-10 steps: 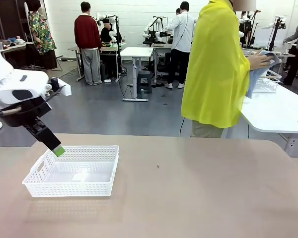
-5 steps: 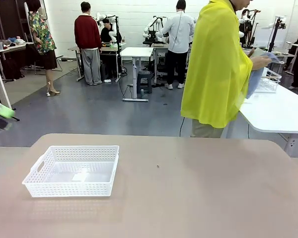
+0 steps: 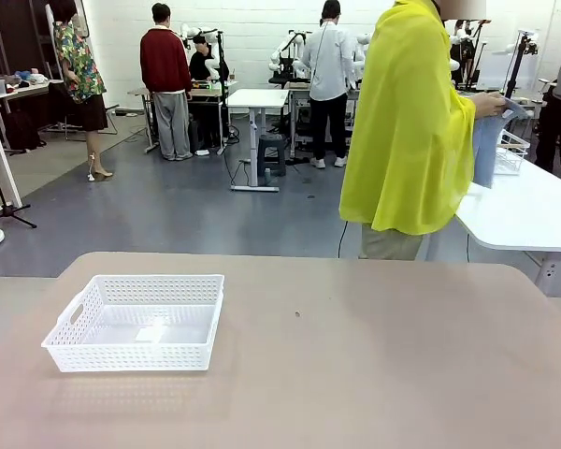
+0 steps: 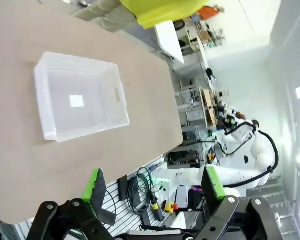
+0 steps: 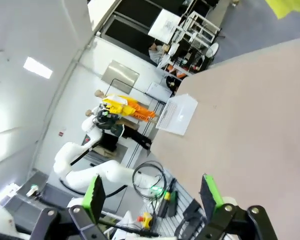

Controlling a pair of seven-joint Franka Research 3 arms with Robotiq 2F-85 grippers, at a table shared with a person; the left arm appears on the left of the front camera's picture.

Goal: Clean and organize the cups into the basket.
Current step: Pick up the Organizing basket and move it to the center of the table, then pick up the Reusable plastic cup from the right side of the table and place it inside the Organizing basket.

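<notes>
The white lattice basket (image 3: 138,321) sits empty on the left part of the tan table (image 3: 355,355); the left wrist view shows the same basket (image 4: 80,97) from high above. My left gripper (image 4: 151,182) hangs open far above the table's near edge, nothing between its green-padded fingers. My right gripper (image 5: 150,191) is open too, raised off the table's side, holding nothing. The cups are out of view. A person in a bright yellow top (image 3: 407,122) stands at the far side, turned toward another table, hands on a grey-blue cloth (image 3: 489,145).
A white table (image 3: 528,206) with a clear wire basket (image 3: 505,154) stands at the far right behind the person. Several people and tables fill the room beyond. In the right wrist view the basket (image 5: 176,115) lies far off on the tabletop.
My left arm, which hung over the basket's left corner a second ago, has swung away to the left and out of the front view. The person has turned further toward the right-hand table.
</notes>
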